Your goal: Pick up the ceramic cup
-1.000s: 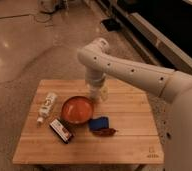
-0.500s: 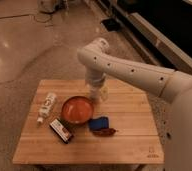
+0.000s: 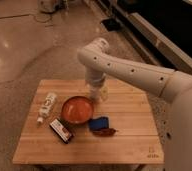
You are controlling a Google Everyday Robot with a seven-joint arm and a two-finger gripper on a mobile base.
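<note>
**Gripper lowered at the ceramic cup; lift not yet made**

A low wooden table (image 3: 131, 145) is seen on a polished stone floor. At its left end a long white bottle (image 3: 46, 106) is laid on its side, pointing from the far edge toward the near left. Just right of it, nearer the front, a dark flat packet (image 3: 61, 130) with a red and white face is laid slantwise. The wide orange bowl (image 3: 78, 110) is set upright near the middle, close to the packet's far end. To the right of the bowl, toward the front, a small blue object (image 3: 99, 123) is placed, and a reddish-brown one (image 3: 105, 132) lies against its near side; what either of them is cannot be made out.

Behind the bowl's right rim the ceramic cup (image 3: 105, 93) is found, small, pale and upright, apparently resting on the table top toward the far edge. The gripper (image 3: 95, 94) is held down at the cup's left side, so close that the two are hard to separate; whether it is closed, and whether the cup is actually held, cannot be told. The white arm (image 3: 134, 75) is carried in from the right edge, bent at an elbow above the cup and turned straight down.

By these signs the reach is judged complete; a firm hold is unconfirmed; the cup does not appear raised, so closing, if not already made, and lifting clear of the bowl are left to be done.
</note>
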